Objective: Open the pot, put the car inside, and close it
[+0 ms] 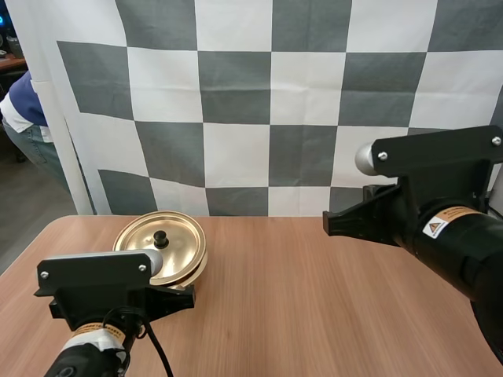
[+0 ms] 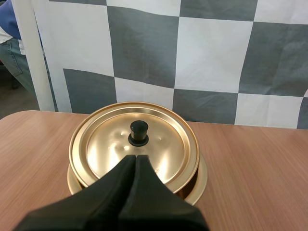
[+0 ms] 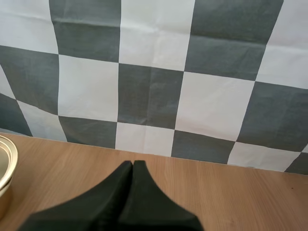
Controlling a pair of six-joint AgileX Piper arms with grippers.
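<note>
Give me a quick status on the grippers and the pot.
Left gripper shut on nothing, just short of the pot. Right gripper shut, over bare table. Lid sits on the pot.

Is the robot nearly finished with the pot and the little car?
Hard to say. The lid sits on the pot, and no car lies on the table. That fits a car shut inside, or none brought. The left gripper and right gripper are shut, holding nothing.

Wooden table, person standing at left
</note>
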